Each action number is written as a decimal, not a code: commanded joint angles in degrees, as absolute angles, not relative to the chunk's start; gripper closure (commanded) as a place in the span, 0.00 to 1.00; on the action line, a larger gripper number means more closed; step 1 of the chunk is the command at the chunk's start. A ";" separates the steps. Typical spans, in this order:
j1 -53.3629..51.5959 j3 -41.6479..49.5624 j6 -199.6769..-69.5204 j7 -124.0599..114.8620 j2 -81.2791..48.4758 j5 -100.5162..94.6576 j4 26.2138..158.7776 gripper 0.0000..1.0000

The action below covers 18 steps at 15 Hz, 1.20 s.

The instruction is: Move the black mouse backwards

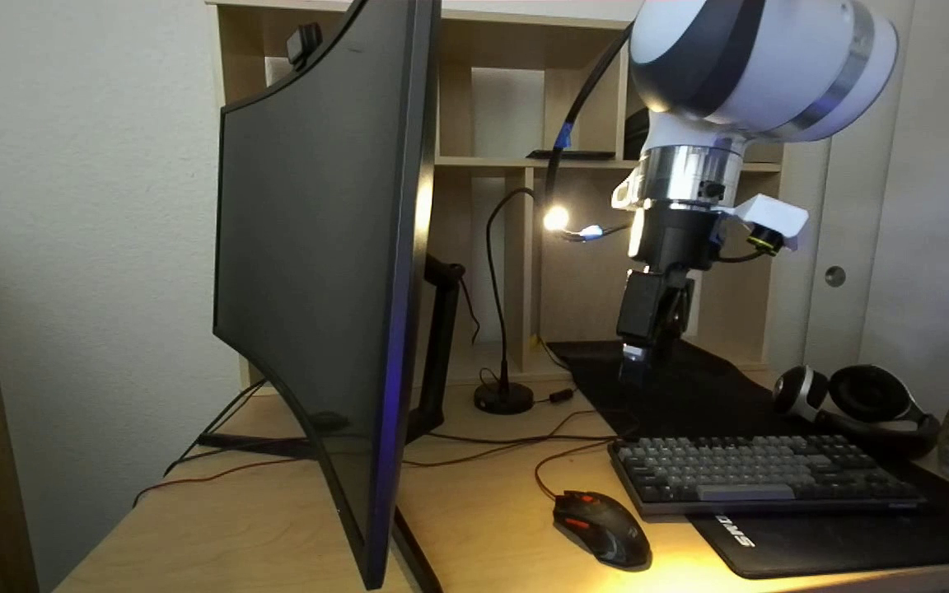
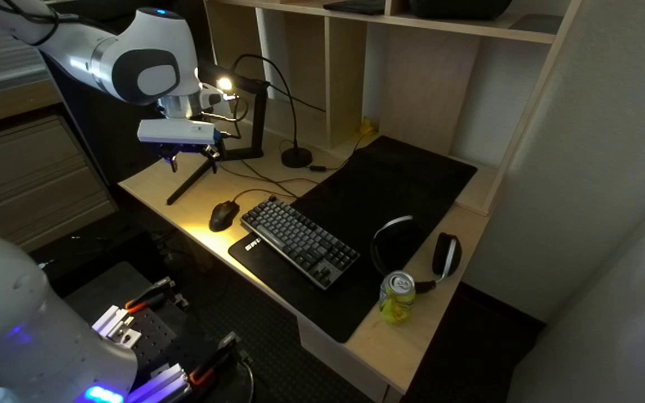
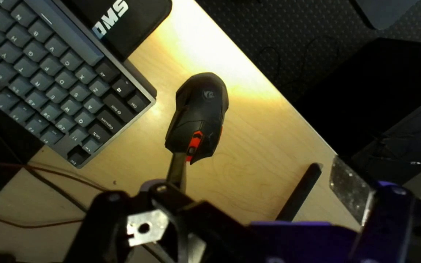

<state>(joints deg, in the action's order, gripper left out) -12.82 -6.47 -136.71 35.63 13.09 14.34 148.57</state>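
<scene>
2 gripper fingers (image 3: 348,191) stand wide apart, holding nothing — probably the reach stage; next, centre them over the black mouse (image 3: 203,109) — then lower.

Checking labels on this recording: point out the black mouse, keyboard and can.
Black mouse (image 3: 201,109), wrist view: domed back
Keyboard (image 2: 300,240), an exterior view: middle keys
Can (image 2: 396,303), an exterior view: side

With a black gooseneck lamp (image 1: 504,399) lit, the pale wooden desktop (image 3: 254,146) is bleached along its edge by warm glare.
</scene>
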 commanded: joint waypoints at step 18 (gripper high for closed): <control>-14.55 -6.49 -142.55 33.84 9.85 18.23 150.05 0.00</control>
